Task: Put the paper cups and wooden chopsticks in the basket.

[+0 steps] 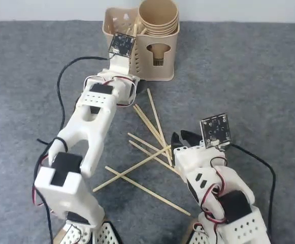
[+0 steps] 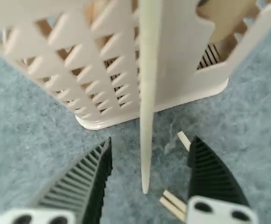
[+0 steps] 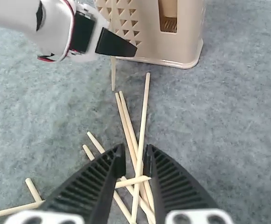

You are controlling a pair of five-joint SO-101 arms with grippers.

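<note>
Grey carpet (image 1: 269, 76) mid-frame holds most wooden chopsticks (image 1: 150, 122), paper cups (image 1: 158, 18) sit in the top-centre basket (image 1: 160, 66), the left gripper (image 2: 151, 140) gapes around one upright chopstick (image 2: 144, 116), and the right gripper (image 3: 134, 151) hovers slightly parted, empty.

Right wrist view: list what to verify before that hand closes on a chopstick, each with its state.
1. Right hand open, narrowly: ok.
2. Chopstick lies in its gap: not ok, the sticks lie well below.
3. One stick alone below the gap: not ok, others run beside it.
4. Left hand away from the pile: ok, it is open by the basket.
5. Upright stick in front of the left hand at rest: cannot tell.
</note>
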